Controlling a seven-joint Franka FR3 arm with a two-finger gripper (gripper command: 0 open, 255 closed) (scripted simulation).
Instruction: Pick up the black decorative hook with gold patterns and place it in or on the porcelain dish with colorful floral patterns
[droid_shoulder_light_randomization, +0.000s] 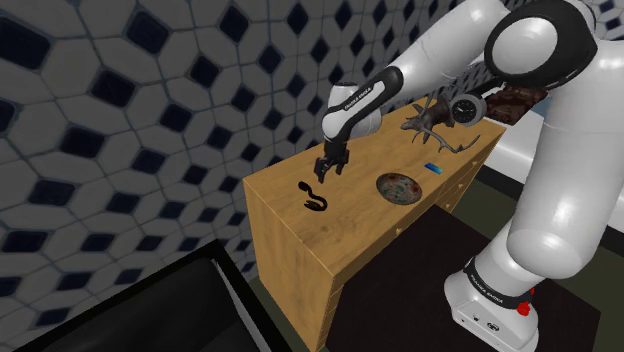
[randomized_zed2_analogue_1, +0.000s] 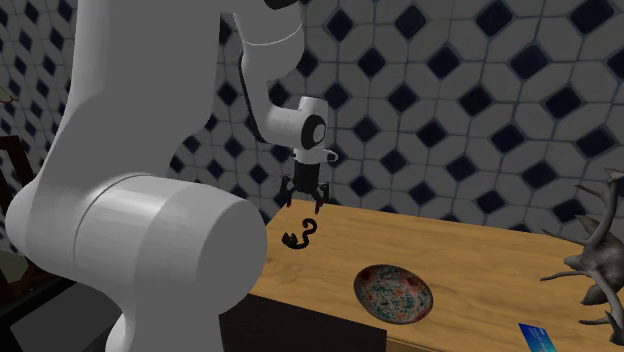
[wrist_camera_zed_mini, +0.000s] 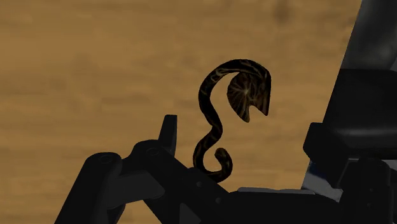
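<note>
Shoulder view: gripper (droid_shoulder_light_randomization: 328, 172), jaws apart, above hook (droid_shoulder_light_randomization: 315, 195); dish (droid_shoulder_light_randomization: 400, 187), blue card (droid_shoulder_light_randomization: 433, 167), antlers (droid_shoulder_light_randomization: 432, 128) farther along table (droid_shoulder_light_randomization: 330, 250).

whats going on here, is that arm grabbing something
A white robot arm holds its black gripper open above a black hook with gold patterns, which lies on the wooden table. Nothing is gripped yet. The dish with the colourful floral pattern sits on the same table, apart from the hook, with nothing in it.
</note>
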